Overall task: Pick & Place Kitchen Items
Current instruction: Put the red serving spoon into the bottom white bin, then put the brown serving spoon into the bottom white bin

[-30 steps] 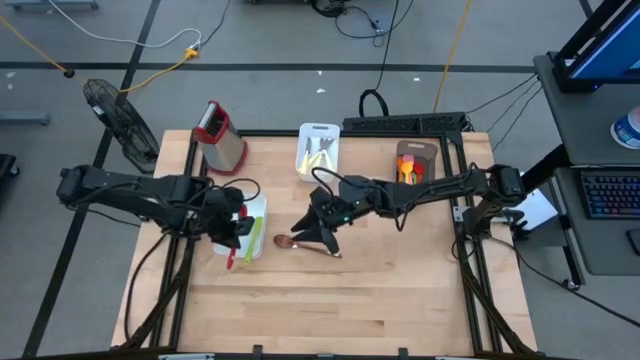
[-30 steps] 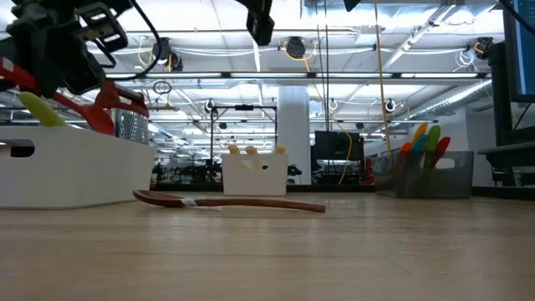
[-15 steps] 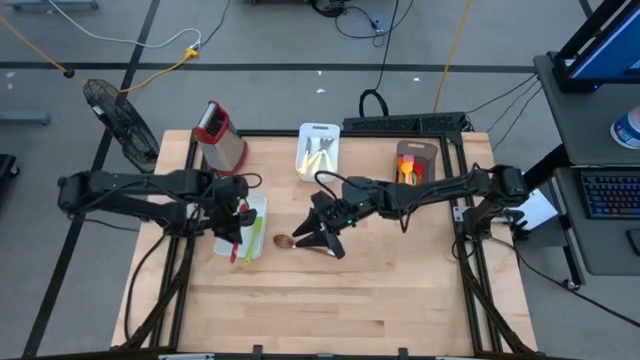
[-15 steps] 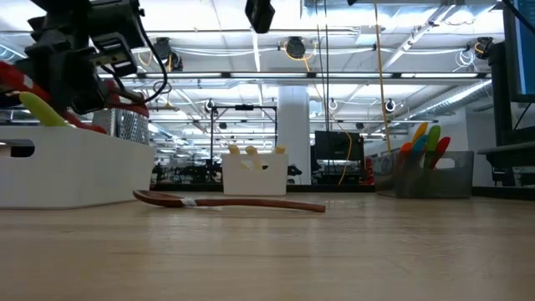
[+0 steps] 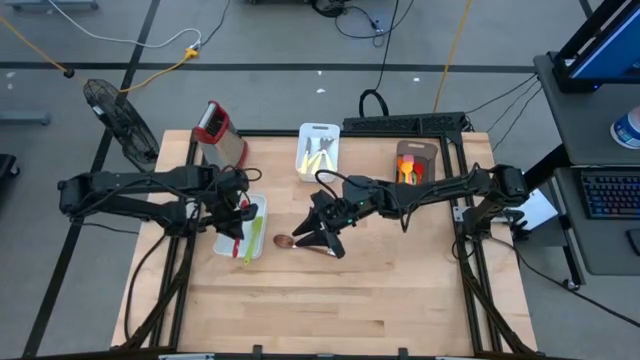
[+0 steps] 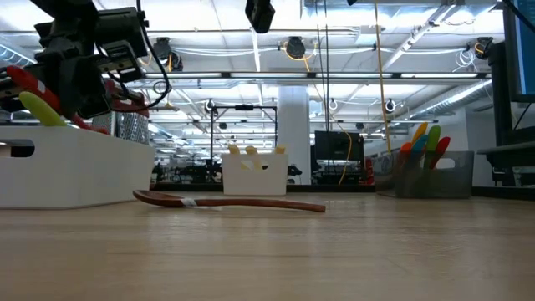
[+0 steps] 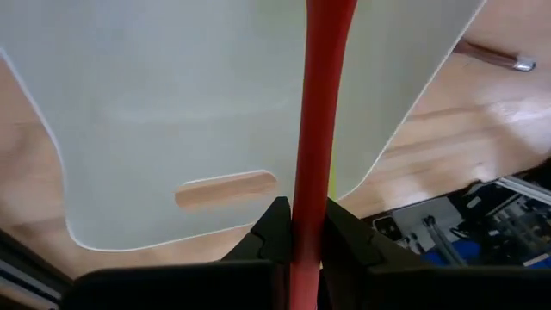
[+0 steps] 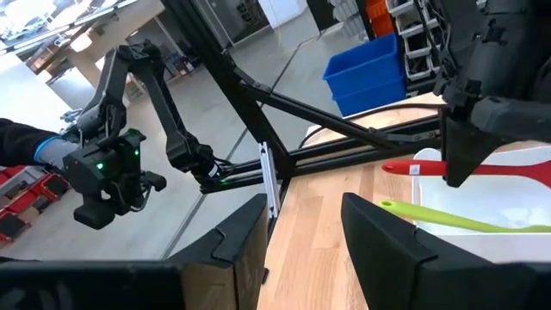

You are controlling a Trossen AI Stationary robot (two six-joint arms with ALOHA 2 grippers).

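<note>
My left gripper is shut on a red utensil over the white tray at the table's left. A green utensil lies in that tray. A brown spoon lies flat on the table at mid-table, also in the low view. My right gripper is open and empty, high above the spoon; its fingers show apart in the right wrist view. My left gripper pinches the red utensil's handle between its two fingers. The fingers come from above, pointing down, and lie across the handle. The utensil is held roughly level just over the tray; whether it touches the tray's rim I cannot tell.
A steel grater with a red top stands at the far left. A white tray with pale utensils sits at the far middle. A brown tray with coloured utensils is at the far right. The near half of the table is bare wood.
My left gripper has gone a little toward the table's far edge and down, carrying the red utensil farther in over the white tray. The brown spoon has stayed in place.
</note>
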